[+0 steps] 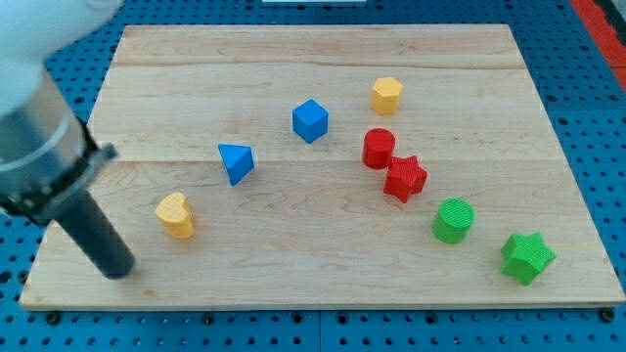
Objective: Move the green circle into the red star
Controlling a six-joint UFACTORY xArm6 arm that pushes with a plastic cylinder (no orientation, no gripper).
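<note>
Currently: rod far from the green circle

The end effector is a bare rod with nothing to spread or pinch; its tip (117, 271) rests on the table (293, 59) near 8 o'clock, beside the yellow heart (176, 215). The green circle (454, 220) sits at 4 o'clock, just off the red star (405, 178). Best approach: circle round to its lower-right side, then push up-left toward 10 o'clock, avoiding the green star (528, 257).

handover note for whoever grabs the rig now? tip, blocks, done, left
My tip: near the board's bottom-left corner, left of and below the yellow heart, touching no block.
Green circle: toward the view's lower right, apart from the red star, which lies up-left of it, against the red cylinder.
Done: nothing visible.
Left: bring the tip round to the circle's lower-right side, push it up-left into the star.
</note>
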